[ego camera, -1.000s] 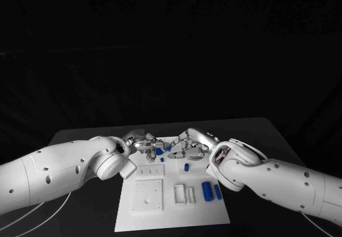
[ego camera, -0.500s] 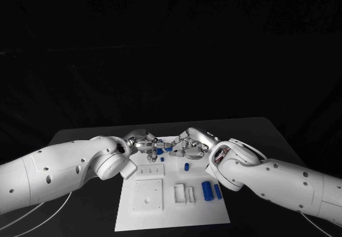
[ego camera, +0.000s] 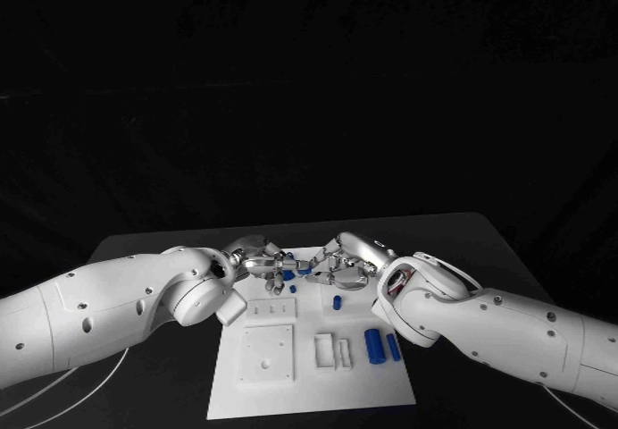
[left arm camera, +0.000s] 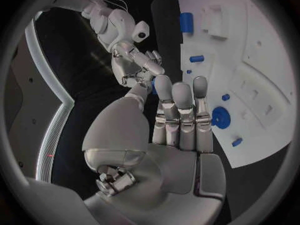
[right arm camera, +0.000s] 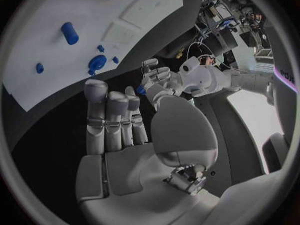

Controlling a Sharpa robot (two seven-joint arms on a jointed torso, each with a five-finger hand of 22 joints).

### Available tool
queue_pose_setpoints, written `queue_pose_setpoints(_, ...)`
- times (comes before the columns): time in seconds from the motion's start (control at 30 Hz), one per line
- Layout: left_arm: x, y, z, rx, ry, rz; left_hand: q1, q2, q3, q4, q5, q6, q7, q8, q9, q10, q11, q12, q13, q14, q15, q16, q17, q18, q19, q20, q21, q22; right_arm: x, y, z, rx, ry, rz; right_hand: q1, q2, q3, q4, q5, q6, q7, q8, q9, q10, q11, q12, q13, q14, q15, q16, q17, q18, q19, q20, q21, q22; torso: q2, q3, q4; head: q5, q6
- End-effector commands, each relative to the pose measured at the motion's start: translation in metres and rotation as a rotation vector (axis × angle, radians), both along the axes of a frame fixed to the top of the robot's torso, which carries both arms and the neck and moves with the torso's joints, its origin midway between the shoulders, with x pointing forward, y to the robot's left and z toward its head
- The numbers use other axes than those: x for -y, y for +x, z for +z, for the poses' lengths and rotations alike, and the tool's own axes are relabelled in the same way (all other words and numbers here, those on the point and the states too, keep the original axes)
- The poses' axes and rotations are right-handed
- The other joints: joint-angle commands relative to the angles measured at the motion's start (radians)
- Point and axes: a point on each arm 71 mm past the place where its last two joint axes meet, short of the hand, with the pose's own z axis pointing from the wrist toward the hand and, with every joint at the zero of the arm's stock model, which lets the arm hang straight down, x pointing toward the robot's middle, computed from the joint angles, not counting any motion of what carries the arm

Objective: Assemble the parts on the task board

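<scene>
The task board (ego camera: 313, 362) lies flat in the middle of the black table (ego camera: 477, 241), its long axis running away from the robot. Both hands meet over its far end. The left hand (ego camera: 262, 262) and the right hand (ego camera: 338, 266) face each other with fingertips almost touching, and a small blue part (ego camera: 304, 264) sits between them. In the left wrist view that blue part (left arm camera: 153, 87) is pinched at the tips of the left hand, while in the right wrist view the right hand's fingers are held straight and pressed side by side with the thumb set apart, holding nothing that can be seen. The right wrist view shows the blue piece (right arm camera: 141, 90) right at the tips of the left hand (right arm camera: 156, 80) (whether the right hand also touches it cannot be told).

On the board, the head view shows five loose blue parts. Two long cylinders (ego camera: 372, 345) lie side by side near the board's right edge, their long axes pointing away from the robot, the left one thicker. A short peg (ego camera: 338, 302) stands further out, a smaller peg (ego camera: 292, 288) lies beyond it, and another blue piece (ego camera: 291, 274) sits just under the hands.

The board also carries a raised square block (ego camera: 271, 355), a smaller square plate (ego camera: 273, 309) and two narrow upright white holders (ego camera: 334, 350); nothing blue sits in them.
</scene>
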Motion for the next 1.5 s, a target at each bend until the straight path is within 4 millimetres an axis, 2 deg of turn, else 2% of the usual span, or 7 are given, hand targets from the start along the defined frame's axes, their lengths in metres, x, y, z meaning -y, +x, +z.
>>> queue_pose_setpoints(0.03,0.004,-0.003,-0.001,-0.022,-0.003,-0.043,0.018,0.008,0.112,-0.12,-0.005,0.037,-0.042,0.003,-0.002,0.008,-0.036,-0.006,-0.002,-0.005,-0.005,-0.007,-0.001,-0.015,-0.001,0.004,-0.006,0.02,0.001,0.001,0.001,0.01,-0.002,-0.007,-0.008,0.002,0.005,-0.002,-0.004,0.008,0.002,-0.003,0.0,0.0,-0.007,0.003,0.0,0.0,-0.004,0.005,0.001,0.002,0.01,-0.006,0.006,0.066,0.001,-0.0002,0.0,-0.002,-0.001)
queue_pose_setpoints(0.47,0.003,-0.002,-0.001,-0.021,0.0,-0.036,0.023,0.009,0.108,-0.119,-0.011,0.038,-0.042,0.003,-0.007,0.008,-0.037,-0.011,-0.003,-0.005,-0.005,-0.007,-0.002,-0.015,-0.001,0.004,-0.007,0.021,0.003,0.001,0.0,0.005,-0.008,-0.006,-0.014,-0.007,-0.002,-0.001,0.001,0.007,0.002,-0.004,0.0,0.001,-0.006,0.002,0.001,0.0,-0.004,0.003,0.0,0.002,0.01,-0.006,0.006,0.066,0.0,-0.0001,-0.0001,-0.002,-0.001)
queue_pose_setpoints(0.57,0.001,-0.001,-0.001,-0.018,0.003,-0.023,0.025,0.012,0.109,-0.119,-0.013,0.038,-0.042,0.003,-0.008,0.008,-0.037,-0.011,-0.002,-0.003,-0.005,-0.006,-0.002,-0.015,0.0,0.004,-0.007,0.021,0.005,0.001,0.0,0.004,-0.01,-0.007,-0.021,-0.026,-0.044,0.006,0.067,0.001,0.005,-0.003,0.0,-0.002,-0.004,-0.002,-0.003,-0.002,-0.003,-0.002,-0.004,0.003,0.008,-0.005,0.0,0.065,0.0,0.0001,0.0008,-0.001,-0.001)
queue_pose_setpoints(0.6,-0.001,0.001,-0.001,-0.016,0.006,-0.014,0.026,0.012,0.109,-0.119,-0.013,0.037,-0.042,0.003,-0.009,0.008,-0.037,-0.011,-0.002,-0.003,-0.005,-0.006,-0.002,-0.015,0.001,0.004,-0.007,0.021,0.007,0.001,0.0,0.003,-0.009,-0.008,-0.006,-0.018,-0.091,0.013,0.084,-0.004,0.005,-0.001,0.001,-0.004,-0.003,-0.006,-0.006,-0.003,0.0,-0.005,-0.007,0.005,0.007,-0.003,-0.006,0.064,0.0,0.0001,0.001,-0.001,-0.001)
queue_pose_setpoints(0.73,-0.005,0.004,-0.002,-0.016,0.016,0.008,0.026,0.015,0.11,-0.119,-0.014,0.038,-0.042,0.003,-0.009,0.009,-0.037,-0.01,-0.002,-0.002,-0.006,-0.006,-0.002,-0.015,0.002,0.003,-0.006,0.021,0.015,0.001,0.0,0.005,-0.005,-0.014,0.002,-0.025,-0.144,0.027,0.106,-0.019,0.011,-0.004,0.0,-0.006,0.0,-0.009,-0.008,-0.004,0.001,-0.007,-0.009,0.009,0.008,0.0,-0.012,0.063,0.0,0.0004,-0.0009,0.003,-0.002)
queue_pose_setpoints(1.07,-0.015,0.011,-0.008,-0.1,0.167,0.022,0.027,0.016,0.115,-0.128,-0.008,0.039,-0.041,0.003,-0.012,0.009,-0.039,-0.009,-0.004,0.003,-0.007,-0.006,-0.003,-0.015,0.006,0.0,-0.003,0.021,0.053,0.009,0.003,-0.01,0.052,-0.092,0.012,-0.027,-0.156,0.032,0.115,-0.027,0.014,-0.004,0.0,-0.008,0.002,-0.01,-0.01,-0.006,0.002,-0.01,-0.013,0.01,0.007,0.001,-0.021,0.062,-0.001,0.0009,-0.0043,0.009,-0.008)
queue_pose_setpoints(1.5,-0.022,0.023,0.001,-0.139,0.548,0.084,0.012,0.015,0.128,-0.145,0.02,0.05,-0.045,0.004,-0.013,0.011,-0.045,0.004,-0.016,0.018,-0.011,-0.008,-0.005,-0.015,0.016,-0.005,0.006,0.021,0.104,0.036,0.024,0.014,0.123,-0.235,0.014,-0.026,-0.16,0.029,0.148,-0.024,0.013,-0.004,0.0,-0.01,0.001,-0.011,-0.012,-0.008,0.002,-0.012,-0.015,0.01,0.006,0.001,-0.023,0.062,-0.002,0.0018,0.0008,0.013,-0.02)
